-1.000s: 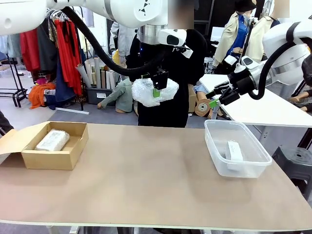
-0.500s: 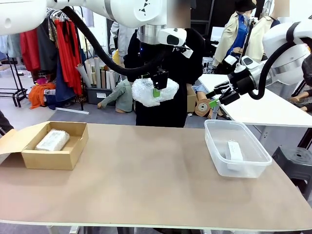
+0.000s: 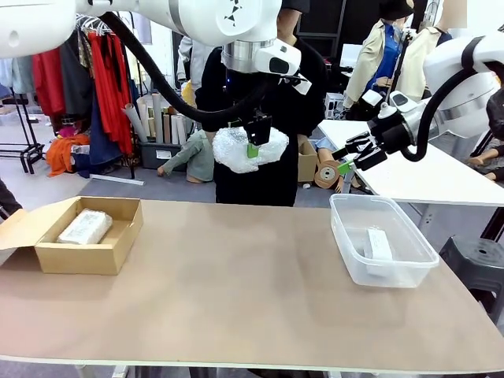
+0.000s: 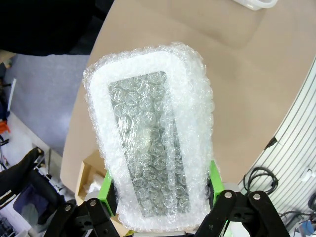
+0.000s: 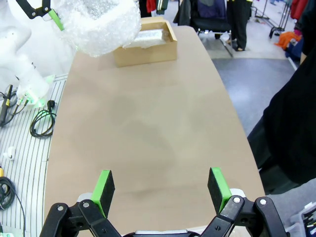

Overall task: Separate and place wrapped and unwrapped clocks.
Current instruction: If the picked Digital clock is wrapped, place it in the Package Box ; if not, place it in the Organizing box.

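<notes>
Jaws of the left gripper [image 4: 160,197] clamp one end of the wrapped clock [image 4: 150,148], long axis pointing away; the cardboard box [image 3: 83,236] lies down-left. Right gripper [image 5: 160,190] jaws stand open, empty.

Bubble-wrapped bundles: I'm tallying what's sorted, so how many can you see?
2. One bundle lies in the cardboard box; the other bundle hangs above the table, clamped in the left gripper. More may be hidden.

1. The left gripper [image 3: 253,147] hangs high above the far edge of the tan table [image 3: 236,291], clamped on a white bubble-wrap bundle [image 3: 250,148].
2. The right gripper [image 3: 343,160], jaws spread, hovers above the table's far right corner.
3. A tan cardboard box [image 3: 87,236] near the left edge holds a second bubble-wrapped bundle [image 3: 84,226].
4. A clear plastic tub [image 3: 382,239] near the right edge holds a bare white rectangular block [image 3: 378,242].
</notes>
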Motion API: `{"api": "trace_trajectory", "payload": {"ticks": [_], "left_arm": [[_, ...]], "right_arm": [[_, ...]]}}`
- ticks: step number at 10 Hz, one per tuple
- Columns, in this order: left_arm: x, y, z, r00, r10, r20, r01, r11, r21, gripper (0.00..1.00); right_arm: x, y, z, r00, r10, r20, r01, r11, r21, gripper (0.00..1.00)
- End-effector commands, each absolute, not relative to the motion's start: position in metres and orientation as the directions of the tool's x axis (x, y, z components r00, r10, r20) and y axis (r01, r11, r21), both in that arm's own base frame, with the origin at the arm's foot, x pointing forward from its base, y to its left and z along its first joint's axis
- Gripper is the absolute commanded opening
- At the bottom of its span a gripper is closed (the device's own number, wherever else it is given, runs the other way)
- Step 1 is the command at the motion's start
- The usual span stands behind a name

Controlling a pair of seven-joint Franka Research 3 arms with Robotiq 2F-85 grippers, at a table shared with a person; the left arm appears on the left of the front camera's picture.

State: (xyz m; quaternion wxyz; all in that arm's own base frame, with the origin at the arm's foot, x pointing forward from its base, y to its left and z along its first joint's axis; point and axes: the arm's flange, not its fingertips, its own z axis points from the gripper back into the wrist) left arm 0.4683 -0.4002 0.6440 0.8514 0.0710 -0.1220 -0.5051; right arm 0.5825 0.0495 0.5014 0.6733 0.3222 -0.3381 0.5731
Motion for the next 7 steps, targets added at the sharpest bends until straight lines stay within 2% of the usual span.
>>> {"api": "trace_trajectory", "payload": {"ticks": [1,3,4,7], "left_arm": [[0.467,-0.398,0.65,0.461,-0.876,0.139,0.841,0.482,0.247,0.0],[0.472,-0.381,0.654,0.484,-0.871,0.088,0.844,0.491,0.215,0.0],[0.458,-0.372,0.653,0.502,-0.86,0.095,0.831,0.51,0.224,0.0],[0.463,-0.343,0.669,0.511,-0.858,0.052,0.83,0.508,0.233,0.0]], "right_arm": [[0.583,0.05,0.503,0.106,0.56,0.821,-0.99,0.133,0.038,1.0],[0.583,0.05,0.503,0.106,0.56,0.821,-0.99,0.133,0.038,1.0],[0.583,0.05,0.503,0.106,0.56,0.821,-0.99,0.133,0.038,1.0],[0.583,0.05,0.503,0.106,0.56,0.821,-0.99,0.133,0.038,1.0]]}}
